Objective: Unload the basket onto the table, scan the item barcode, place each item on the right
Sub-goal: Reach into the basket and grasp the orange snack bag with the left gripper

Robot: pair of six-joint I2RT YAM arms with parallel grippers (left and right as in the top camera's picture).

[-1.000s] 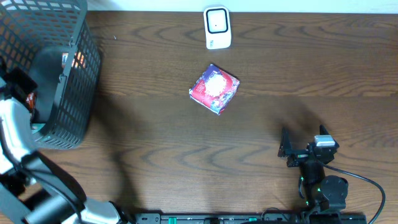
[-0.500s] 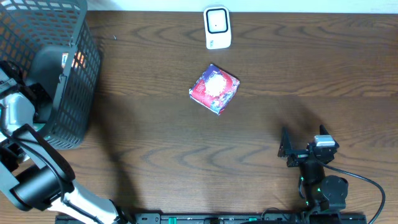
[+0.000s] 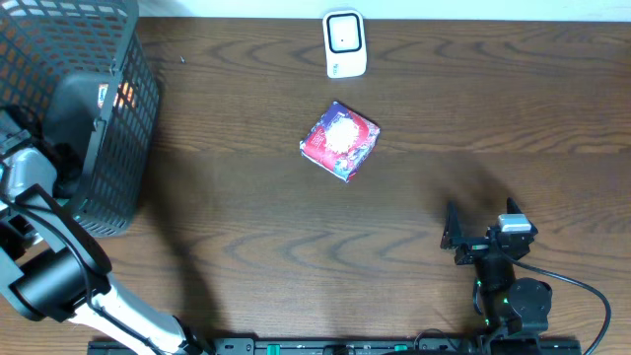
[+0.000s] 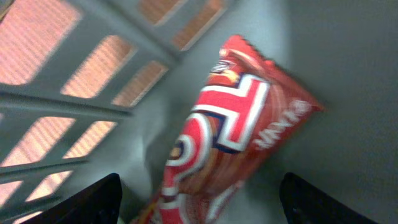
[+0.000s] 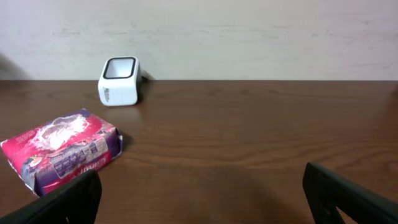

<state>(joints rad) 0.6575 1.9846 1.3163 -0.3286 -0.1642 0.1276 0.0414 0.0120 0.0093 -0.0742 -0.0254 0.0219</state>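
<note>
- Dark wood table: the right arm sits parked at its near edge, right fingers spread wide on nothing, as they were a second ago.
- Grey mesh basket at the table's left end; the left arm reaching into it has shifted slightly toward the near side since the earlier frame.
- Red-and-purple package lies mid-table, unmoved and probably next for scanning.
- Red snack packet rests on the basket floor. The left fingers have just widened and flank it, apparently without gripping. This looks like a release, with that item's scan finished.
- White barcode scanner stands at the far edge, near the package.
</note>
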